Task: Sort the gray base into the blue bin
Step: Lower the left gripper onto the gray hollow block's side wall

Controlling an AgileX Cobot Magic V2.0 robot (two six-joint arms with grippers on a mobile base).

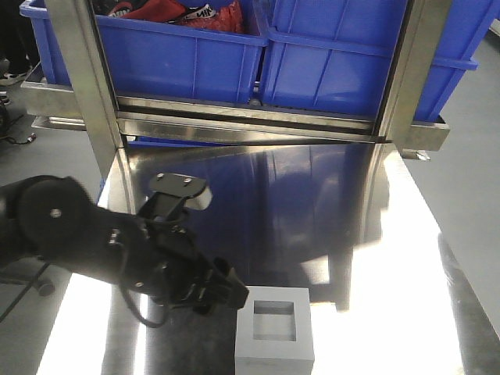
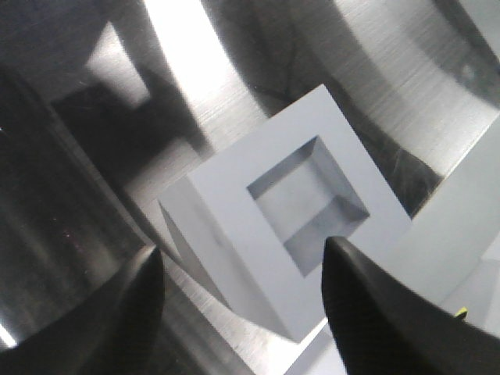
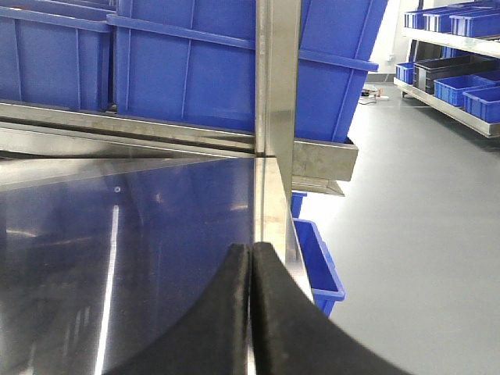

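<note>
**A:** Where's the base?

**B:** At the worktop's near edge, recess up. Our left gripper is just beside it, fingers spread wide, touching nothing.

**A:** The base looks turned cornerwise to the fingers. We should square them to two flat sides and go lower before closing.

**B:** Agreed. Our right gripper is pressed together, empty. The bin sits beyond the far edge.
</note>
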